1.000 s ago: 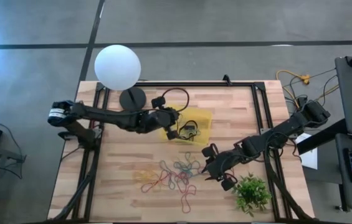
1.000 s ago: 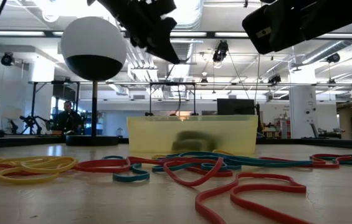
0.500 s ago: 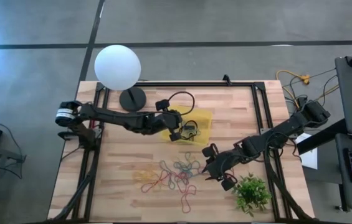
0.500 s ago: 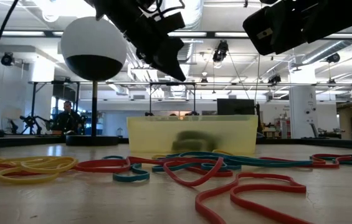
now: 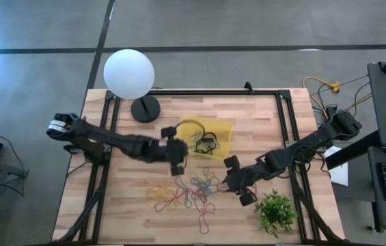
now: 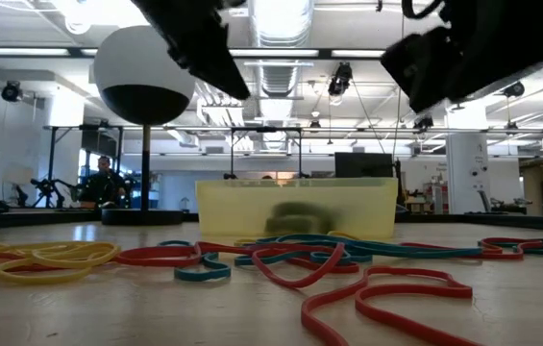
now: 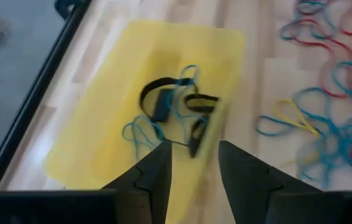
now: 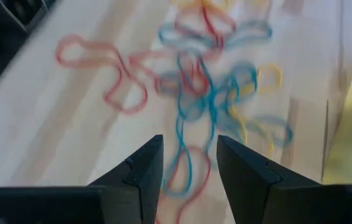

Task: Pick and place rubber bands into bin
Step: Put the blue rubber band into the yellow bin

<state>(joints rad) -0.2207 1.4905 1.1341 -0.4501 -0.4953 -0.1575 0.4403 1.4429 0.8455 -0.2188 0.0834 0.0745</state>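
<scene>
The yellow bin lies at the table's middle, toward the far side; a black object with a curved band and some blue rubber bands rest on its floor. A loose pile of red, blue, green and yellow rubber bands lies flat on the wood, nearer than the bin. My left gripper hovers open just left of the bin's near corner, above the table; nothing sits between its fingers. My right gripper hangs open to the right of the pile and points at it. Its fingers are empty.
A white globe lamp on a black foot stands at the far left. A small green plant stands at the near right, close to my right arm. Black frame rails run along the table's left, far and right sides.
My left gripper has drawn back from over the bin toward the table's left and near edges and now hangs beside the bin. My right gripper has kept its place and turned a little.
</scene>
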